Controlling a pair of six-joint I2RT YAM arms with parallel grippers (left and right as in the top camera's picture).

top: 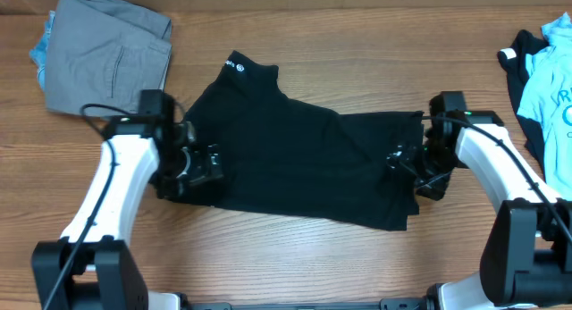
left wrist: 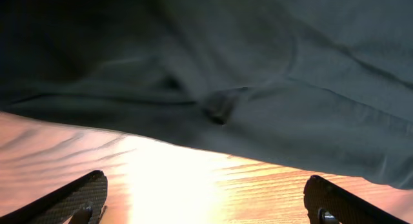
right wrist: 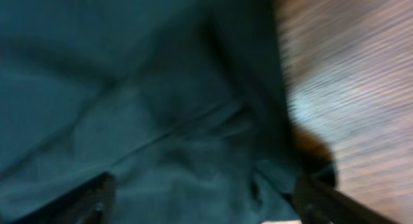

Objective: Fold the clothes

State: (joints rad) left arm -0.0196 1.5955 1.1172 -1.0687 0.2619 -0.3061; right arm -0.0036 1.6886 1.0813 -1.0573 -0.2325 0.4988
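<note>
The clothes here are chiefly a black T-shirt (top: 295,158) lying folded across the middle of the table, its collar with a small white logo (top: 239,67) at the upper left. My left gripper (top: 211,164) is at the shirt's left edge. In the left wrist view it (left wrist: 206,199) stands open, with bare wood between its fingers (left wrist: 74,197) and the shirt's edge (left wrist: 258,88) just beyond. My right gripper (top: 400,163) is at the shirt's right end. It (right wrist: 206,201) is open in the blurred right wrist view, with dark fabric (right wrist: 142,108) under it.
A folded grey garment (top: 107,53) lies at the back left, with a bit of blue cloth under its left side. A light blue shirt with dark trim (top: 547,73) lies at the right edge. Bare wooden table (top: 295,256) runs along the front.
</note>
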